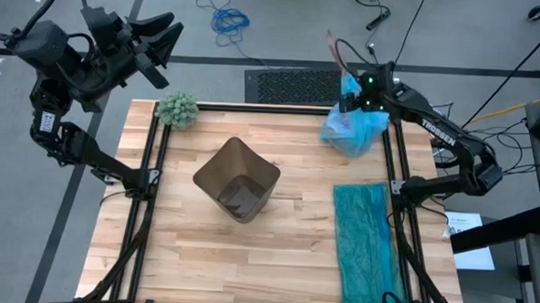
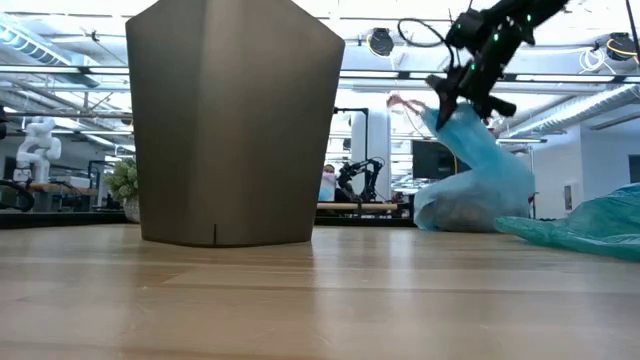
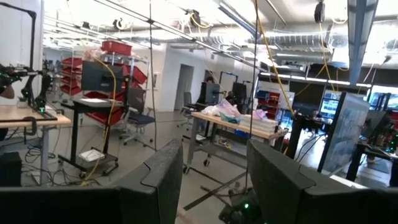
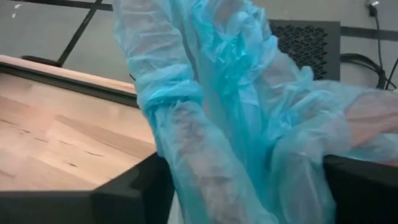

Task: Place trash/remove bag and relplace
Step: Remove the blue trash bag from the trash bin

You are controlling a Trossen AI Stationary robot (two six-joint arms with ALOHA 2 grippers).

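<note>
Our right gripper (image 1: 350, 98) at far table corner, jaws apart around bag (image 1: 353, 128) top; we should lift clear without snagging; left gripper (image 1: 151, 41) apart, idle

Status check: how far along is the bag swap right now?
Done: the light blue bag is out of the bin and sits at the table's far right corner. In hand: the right gripper is at its bunched top, fingers spread. Left: lining the bin with the teal bag. The left gripper waits raised.
</note>
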